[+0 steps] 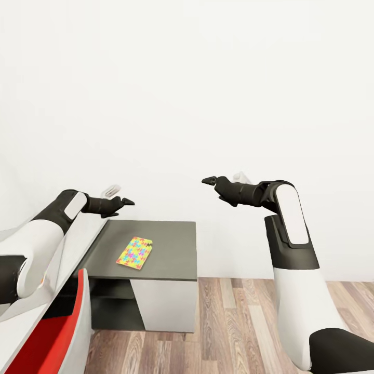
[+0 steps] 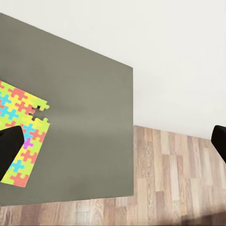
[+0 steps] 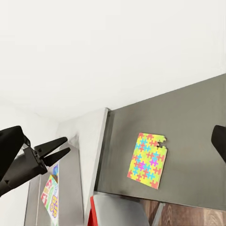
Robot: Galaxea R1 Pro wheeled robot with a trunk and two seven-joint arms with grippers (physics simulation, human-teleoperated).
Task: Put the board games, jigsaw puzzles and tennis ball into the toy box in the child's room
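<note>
While both arms hang raised and empty over the scene, the items run as follows, each placed against the table.

Table: the low dark-grey section stands against the white wall; the pale top joins it on the robot's left, one step higher. The wood floor lies in front and to the right.

Red and white seat: at the near left, against the table's front; probably a chair, too cropped to be sure.

Right arm: elbow bent, forearm held level and pointing left, clear of the table and high over the floor to its right. Likely a carry pose for travel, kept off the furniture. Right gripper: whether spread or pressed together I cannot tell in the head view; its own camera shows dark fingers at both edges with nothing between.

Left arm: reaching forward over the pale top, its gripper aimed at the dark section. Left gripper: spread wide, fingers at either edge of its camera, holding nothing. The aim suggests the puzzle as next pick.

Puzzle: flat on the dark section, left of its centre, slightly skewed, untouched. Being thin, it may need sliding to the table's edge.

Game: yellow-green-red, lying on the pale top, partly seen past the left gripper.
</note>
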